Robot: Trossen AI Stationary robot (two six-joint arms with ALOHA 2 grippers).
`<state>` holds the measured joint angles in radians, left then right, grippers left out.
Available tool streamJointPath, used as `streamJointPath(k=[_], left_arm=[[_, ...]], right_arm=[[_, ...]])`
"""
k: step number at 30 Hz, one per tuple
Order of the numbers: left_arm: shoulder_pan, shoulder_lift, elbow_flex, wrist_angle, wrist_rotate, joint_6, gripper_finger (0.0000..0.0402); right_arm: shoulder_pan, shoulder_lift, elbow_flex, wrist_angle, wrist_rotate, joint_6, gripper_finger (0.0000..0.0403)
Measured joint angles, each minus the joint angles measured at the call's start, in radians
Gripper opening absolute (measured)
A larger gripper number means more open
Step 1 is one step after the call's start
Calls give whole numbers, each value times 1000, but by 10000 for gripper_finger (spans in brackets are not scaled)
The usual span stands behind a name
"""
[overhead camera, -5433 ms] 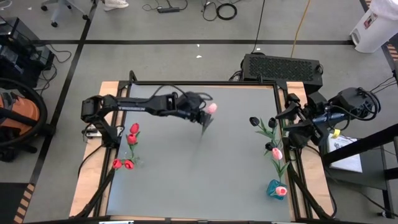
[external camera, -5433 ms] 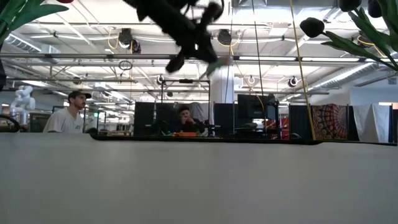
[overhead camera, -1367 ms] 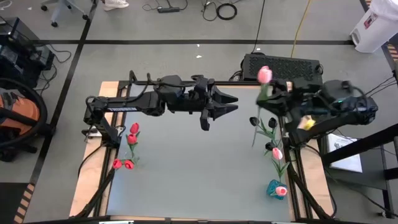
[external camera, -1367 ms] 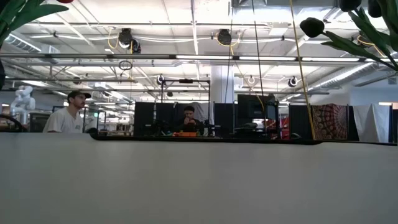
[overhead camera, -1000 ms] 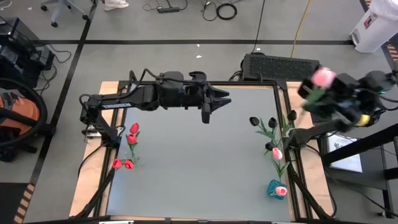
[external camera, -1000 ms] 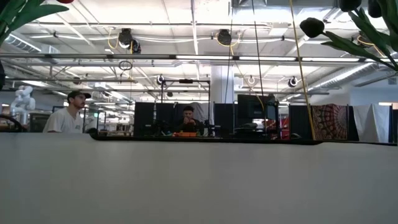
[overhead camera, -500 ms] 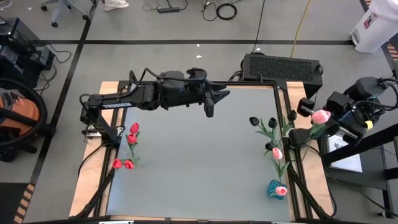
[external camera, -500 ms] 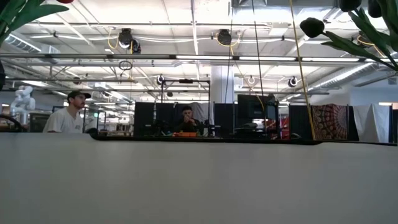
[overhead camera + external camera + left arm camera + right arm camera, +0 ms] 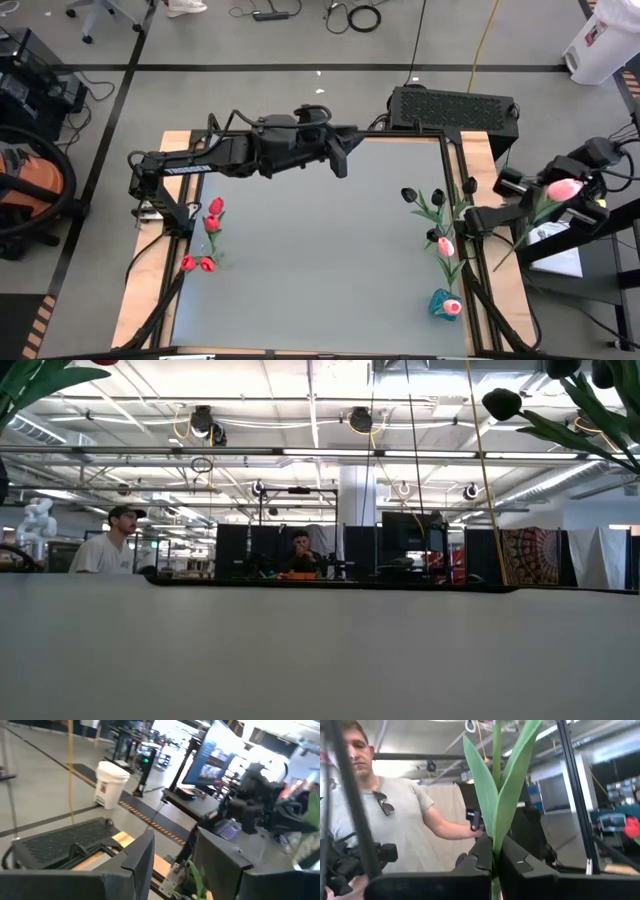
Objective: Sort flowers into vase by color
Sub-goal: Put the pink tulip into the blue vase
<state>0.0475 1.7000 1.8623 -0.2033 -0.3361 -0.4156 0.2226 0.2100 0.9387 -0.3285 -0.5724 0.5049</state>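
My right gripper [image 9: 540, 204] is out past the table's right edge, shut on a pink tulip whose head [image 9: 563, 187] points away from the table. My left gripper [image 9: 340, 157] hangs open and empty over the table's far middle; its fingers [image 9: 142, 856] show apart in the left wrist view. Red tulips [image 9: 212, 216] stand at the table's left edge. Black tulips [image 9: 410, 195] and a pink one [image 9: 445, 246] stand at the right edge. A teal vase [image 9: 441, 301] holds a pink head at the near right. My right gripper pinches the pink tulip's green stem [image 9: 495, 851] between its two fingers, just below where the long leaves [image 9: 506, 795] spread. The fingers lie across the stem. The tulip is lifted clear, and its lower stem [image 9: 512, 247] slants back toward the table's right edge.
A person in a grey shirt [image 9: 395, 820] stands close beyond the right gripper, holding a small dark device. A black box [image 9: 452, 107] sits behind the table's far edge. The black frame post [image 9: 468, 215] runs along the right edge. People sit at desks [image 9: 300, 550] far behind.
My right gripper has carried the pink tulip away from the far right corner, out past the table's right edge and toward the near side. The flower head now lies farther right and lower in the high view. My left gripper has stayed over the far middle.
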Motion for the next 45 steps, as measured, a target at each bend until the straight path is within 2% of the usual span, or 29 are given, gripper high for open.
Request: streamJointPath(k=[5, 13, 21, 27, 32, 40, 45], left_arm=[[0, 0, 0, 3, -61, -24, 157], [0, 0, 0, 0, -85, -77, 157], [0, 0, 0, -2, -85, -76, 157], [5, 1, 0, -39, -85, -51, 157], [8, 1, 0, -42, -91, 17, 157], [17, 1, 0, -42, -91, 92, 157], [19, 1, 0, -42, -91, 113, 157]], right_arm=[[-16, -101, -88, 11, -4, -33, 0], [-26, -135, -269, 9, -136, -70, 0], [-24, -136, -297, 22, -133, -198, 0], [-24, -85, -297, 26, -122, -195, 0], [-24, -10, -297, 39, -161, -195, 0], [-17, 99, -297, 248, -273, -75, 0], [22, 148, -297, 199, -272, -102, 0]])
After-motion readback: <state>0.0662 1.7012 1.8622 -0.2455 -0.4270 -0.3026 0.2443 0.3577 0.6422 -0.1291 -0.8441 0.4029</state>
